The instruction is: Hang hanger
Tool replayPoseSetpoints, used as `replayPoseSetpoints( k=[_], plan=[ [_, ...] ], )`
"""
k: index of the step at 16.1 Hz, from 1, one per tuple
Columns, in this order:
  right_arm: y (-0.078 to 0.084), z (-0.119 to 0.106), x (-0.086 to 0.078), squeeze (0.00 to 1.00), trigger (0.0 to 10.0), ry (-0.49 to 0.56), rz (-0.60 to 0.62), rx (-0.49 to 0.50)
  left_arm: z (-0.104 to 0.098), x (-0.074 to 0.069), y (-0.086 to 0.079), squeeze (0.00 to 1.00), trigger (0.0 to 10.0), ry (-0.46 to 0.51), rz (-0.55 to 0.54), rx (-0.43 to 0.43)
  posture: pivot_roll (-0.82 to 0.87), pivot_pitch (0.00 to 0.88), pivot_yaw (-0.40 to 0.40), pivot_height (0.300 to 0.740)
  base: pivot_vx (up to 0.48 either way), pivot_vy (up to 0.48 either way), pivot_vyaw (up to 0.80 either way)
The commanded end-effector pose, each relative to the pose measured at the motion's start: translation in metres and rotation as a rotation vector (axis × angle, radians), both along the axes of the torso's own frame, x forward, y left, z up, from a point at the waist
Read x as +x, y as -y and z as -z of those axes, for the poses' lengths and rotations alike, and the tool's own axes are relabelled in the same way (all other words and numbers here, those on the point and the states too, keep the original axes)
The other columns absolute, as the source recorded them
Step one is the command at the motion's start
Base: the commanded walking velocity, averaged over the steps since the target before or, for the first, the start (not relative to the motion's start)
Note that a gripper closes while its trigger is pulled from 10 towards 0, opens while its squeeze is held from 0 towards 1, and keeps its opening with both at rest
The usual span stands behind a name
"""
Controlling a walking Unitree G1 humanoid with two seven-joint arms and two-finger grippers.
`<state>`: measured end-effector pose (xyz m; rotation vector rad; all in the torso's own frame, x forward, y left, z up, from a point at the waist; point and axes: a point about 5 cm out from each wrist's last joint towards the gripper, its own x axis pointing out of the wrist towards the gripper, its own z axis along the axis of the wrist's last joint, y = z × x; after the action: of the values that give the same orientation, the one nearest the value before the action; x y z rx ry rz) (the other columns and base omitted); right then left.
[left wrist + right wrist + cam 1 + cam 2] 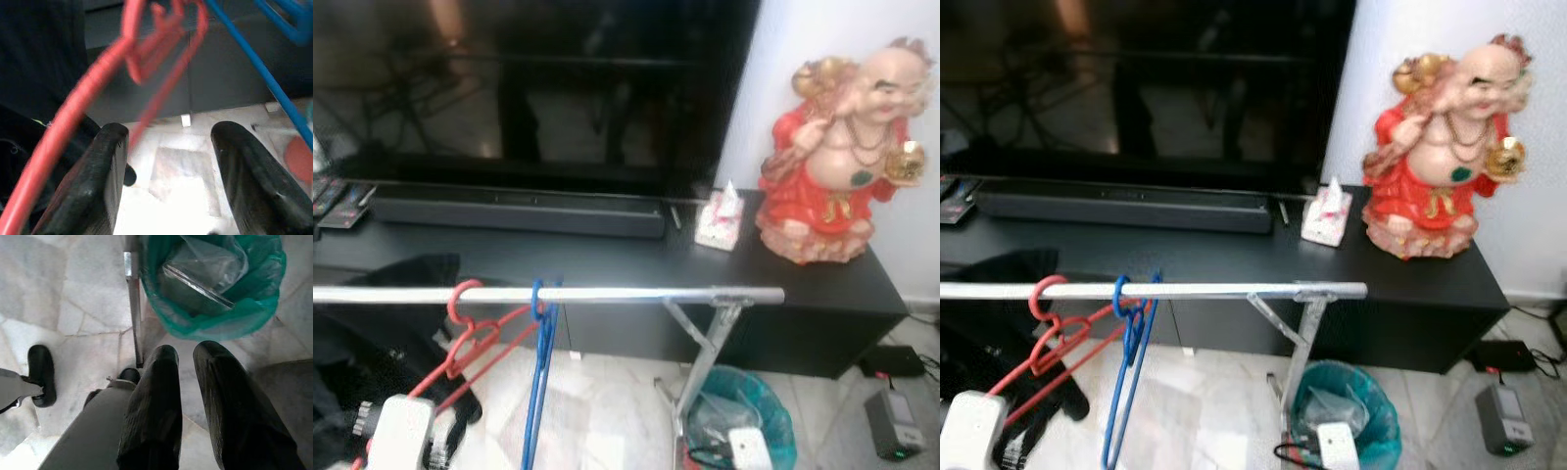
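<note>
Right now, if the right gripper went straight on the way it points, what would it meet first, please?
Probably the floor: the right gripper points downward, fingers nearly together, beside the green-lined bin and rack leg. Depth is unclear; the bin's rim may come first.

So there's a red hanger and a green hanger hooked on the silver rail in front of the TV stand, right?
Not quite. The second hanger is blue, not green, as the left eye view shows. It hangs on the silver rail beside the red hanger, in front of the TV stand.
</note>
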<state>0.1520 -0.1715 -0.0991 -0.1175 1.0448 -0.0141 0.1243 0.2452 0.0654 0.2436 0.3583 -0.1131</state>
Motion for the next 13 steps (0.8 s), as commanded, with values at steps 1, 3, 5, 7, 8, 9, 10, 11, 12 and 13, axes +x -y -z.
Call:
replayPoseSetpoints(
  k=[1,3,5,7,8,9,10,11,12,13],
  plan=[
    [-0.008,0.002,-0.004,0.0,10.0,-0.002,0.001,0.018,0.003,-0.009,0.007,1.0,10.0,-0.032,0.078,0.02,0.03,0.01,-0.005,0.74,0.0,0.0,0.0],
    [-0.014,0.002,-0.004,0.0,10.0,-0.003,-0.007,0.024,0.027,-0.03,0.014,1.0,10.0,-0.192,0.187,0.008,0.03,0.01,-0.005,0.74,0.0,0.0,0.0],
    [-0.024,-0.001,0.005,0.0,10.0,0.009,-0.012,0.031,0.045,-0.041,0.016,1.0,10.0,-0.312,0.238,0.006,0.03,0.01,-0.005,0.74,0.0,0.0,0.0],
    [-0.029,-0.002,0.008,0.0,10.0,0.015,-0.013,0.034,0.063,-0.044,0.009,1.0,10.0,-0.418,0.239,0.115,0.03,0.007,-0.006,0.74,0.0,0.0,0.0],
    [-0.03,-0.002,0.009,0.0,10.0,0.016,-0.014,0.034,0.07,-0.04,0.004,0.92,10.0,-0.433,0.172,0.138,0.03,0.007,-0.006,0.74,0.0,0.0,0.0],
    [-0.032,-0.002,0.01,0.0,10.0,0.018,-0.015,0.036,0.085,-0.032,-0.001,0.0,10.0,-0.447,0.067,0.114,0.03,0.005,-0.005,0.74,0.0,0.0,0.0],
    [-0.034,-0.003,0.01,0.0,10.0,0.019,-0.015,0.036,0.095,-0.03,0.0,0.0,10.0,-0.463,0.04,0.113,0.03,0.004,-0.005,0.74,0.0,0.0,0.0],
    [-0.034,-0.003,0.011,0.0,10.0,0.023,-0.013,0.035,0.107,-0.028,0.0,0.0,10.0,-0.486,0.015,0.131,0.02,0.005,-0.004,0.74,0.0,0.0,0.0],
    [-0.03,-0.003,0.011,0.0,10.0,0.026,-0.01,0.032,0.117,-0.026,-0.001,0.0,10.0,-0.508,-0.042,0.116,0.02,0.003,-0.003,0.74,0.0,0.0,0.0],
    [-0.026,-0.004,0.012,0.0,10.0,0.027,-0.006,0.029,0.124,-0.024,-0.002,0.0,10.0,-0.526,-0.08,0.111,0.01,0.002,-0.004,0.74,0.0,0.0,0.0]
  ],
)
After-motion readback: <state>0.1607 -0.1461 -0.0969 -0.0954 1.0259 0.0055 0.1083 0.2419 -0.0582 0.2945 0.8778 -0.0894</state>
